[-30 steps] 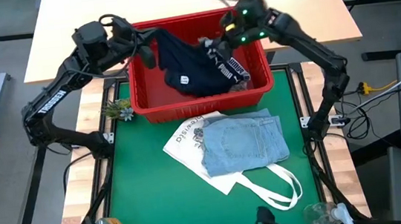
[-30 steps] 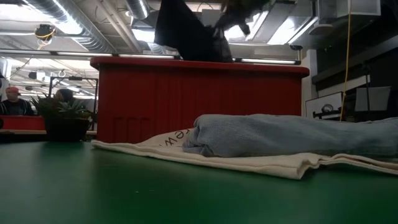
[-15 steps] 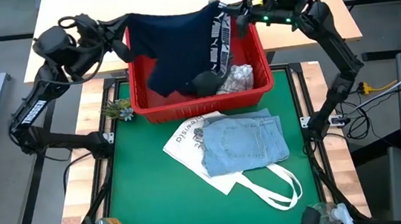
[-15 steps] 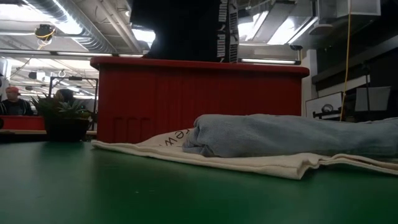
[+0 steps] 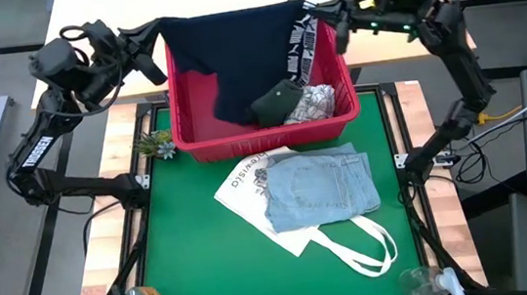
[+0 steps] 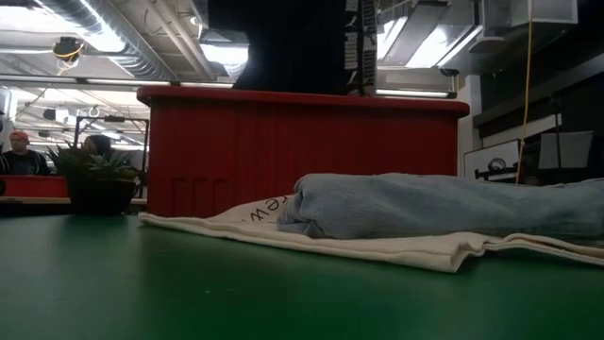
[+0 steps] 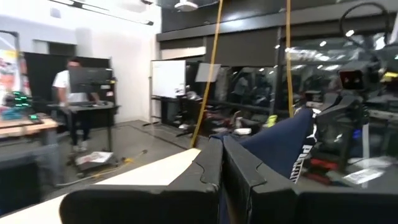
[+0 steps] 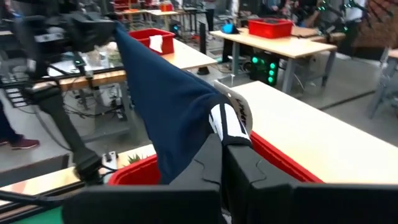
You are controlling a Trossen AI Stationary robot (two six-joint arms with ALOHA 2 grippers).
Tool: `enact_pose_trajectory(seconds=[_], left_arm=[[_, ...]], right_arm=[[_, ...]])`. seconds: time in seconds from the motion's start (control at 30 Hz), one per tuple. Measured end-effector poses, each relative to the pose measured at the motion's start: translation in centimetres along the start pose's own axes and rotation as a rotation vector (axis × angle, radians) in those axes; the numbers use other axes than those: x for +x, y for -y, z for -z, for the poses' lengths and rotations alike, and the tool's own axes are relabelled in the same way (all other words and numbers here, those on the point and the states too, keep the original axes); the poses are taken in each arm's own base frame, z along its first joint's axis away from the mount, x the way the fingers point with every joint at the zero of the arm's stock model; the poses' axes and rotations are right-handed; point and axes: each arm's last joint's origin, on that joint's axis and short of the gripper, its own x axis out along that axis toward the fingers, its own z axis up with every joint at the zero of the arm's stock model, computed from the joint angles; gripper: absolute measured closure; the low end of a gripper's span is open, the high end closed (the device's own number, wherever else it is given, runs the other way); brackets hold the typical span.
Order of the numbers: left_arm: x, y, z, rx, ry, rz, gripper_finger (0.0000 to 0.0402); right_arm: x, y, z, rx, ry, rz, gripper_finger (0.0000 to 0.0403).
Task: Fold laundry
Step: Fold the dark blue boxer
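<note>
A navy garment with a black-and-white lettered band hangs spread above the red basket, held between both grippers. My left gripper is shut on its left upper corner. My right gripper is shut on its right upper corner, by the band. In the low view the garment drops behind the basket's rim. A dark olive piece and a white printed piece lie in the basket. Folded light blue denim rests on a white tote bag. My left gripper pinches the navy garment's upper corner between its two fingers, reaching about level from the table's left. The cloth runs taut toward the other arm. My right gripper pinches the upper corner beside the banded edge between its two fingers, about level from the table's right. The cloth stretches away toward the left arm and hangs down into the basket.
A small potted plant stands left of the basket. The tote's long handles loop over the green mat toward the near right. A light wooden table lies beyond the basket. People show in the room behind.
Both grippers have risen and drawn apart, the left toward the table's left, the right toward its right and far edge. The navy garment, bunched in the basket a second ago, has been lifted and spread out between them, its top edge drawn taut.
</note>
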Motion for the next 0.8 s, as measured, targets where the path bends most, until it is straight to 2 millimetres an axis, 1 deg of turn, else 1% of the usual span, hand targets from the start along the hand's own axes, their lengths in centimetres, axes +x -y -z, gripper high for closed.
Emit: enact_pose_trajectory(seconds=[0.17,0.3,0.43,0.57,0.7,0.8], left_arm=[[-0.1,0.5,-0.5,-0.065,0.054,0.075,0.0402],[-0.3,1.2,-1.0,-0.112,0.090,0.167,0.0402],[-0.5,1.8,-1.4,-0.151,0.125,0.218,0.0402],[-0.8,2.5,-1.5,-0.189,0.127,0.267,0.0402],[-1.0,3.4,-1.4,-0.204,0.113,0.329,0.0402],[-0.9,4.3,-1.1,-0.215,0.092,0.374,0.0402]], right_arm=[[-2.1,-0.7,-0.5,0.011,0.016,-0.056,0.0401],[-4.1,-1.4,-0.9,0.007,0.030,-0.099,0.0401],[-6.0,-2.1,-1.2,0.008,0.051,-0.157,0.0401],[-7.9,-2.7,-1.4,0.039,0.057,-0.192,0.0401],[-9.6,-3.2,-0.9,0.058,0.013,-0.200,0.0401],[-10.4,-3.4,-0.2,0.085,-0.057,-0.201,0.0401]])
